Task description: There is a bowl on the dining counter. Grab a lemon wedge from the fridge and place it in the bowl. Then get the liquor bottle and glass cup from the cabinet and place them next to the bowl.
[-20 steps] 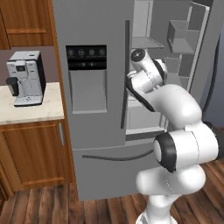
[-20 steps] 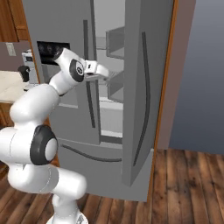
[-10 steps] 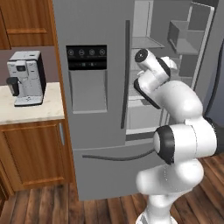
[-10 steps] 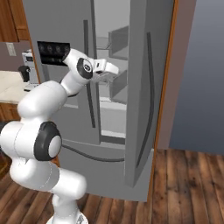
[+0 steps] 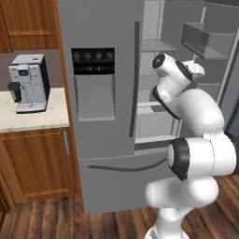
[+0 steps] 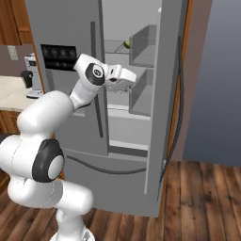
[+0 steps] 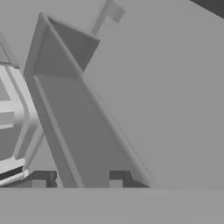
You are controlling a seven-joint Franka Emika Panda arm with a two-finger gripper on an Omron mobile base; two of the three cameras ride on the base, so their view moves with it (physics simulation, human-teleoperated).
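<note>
The fridge (image 6: pixel 70 28) is seen with its right door swung open, and the hand (image 6: pixel 126 81) is reached in at the level of the middle shelves, close beside the grey bins on the inside of that door (image 6: pixel 162 117). A small yellow-green thing, taken to be the lemon wedge (image 6: pixel 126 44), is seen on an upper shelf, above the hand and a little deeper in. Nothing is seen between the fingertips (image 7: pixel 116 178); a partial gap is shown between them in the hand view, but how far open they are cannot be told with certainty, nor whether anything is gripped.

The main risk is judged to be a closure on empty air, since the wedge lies higher than the hand. A knock against the door bin (image 7: pixel 78 109) or a shelf edge is also possible, because the space is tight. A small wedge could be nudged further back or dropped if it is approached off-centre.
</note>
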